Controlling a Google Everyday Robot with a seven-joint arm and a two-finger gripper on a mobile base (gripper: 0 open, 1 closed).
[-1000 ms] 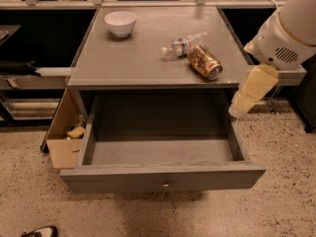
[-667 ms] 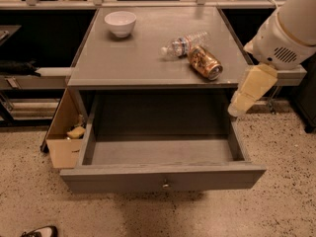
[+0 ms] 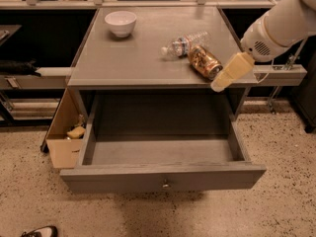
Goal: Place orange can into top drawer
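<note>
The white arm reaches in from the upper right and slopes down and leftward, ending in the cream tool (image 3: 218, 86), which hangs at the table's (image 3: 128, 65) front right edge; whether it is open or closed I cannot tell. The orange can (image 3: 204, 61) lies on its side just left of the tool and slightly behind it, touching a water bottle (image 3: 181, 45) farther back. A white bowl (image 3: 121, 22) sits far left. Below and left of the tool, the top drawer (image 3: 163, 177) stands pulled out, its grey floor showing. Far left on the floor, a cardboard box (image 3: 63, 132) holds yellowish scraps.
</note>
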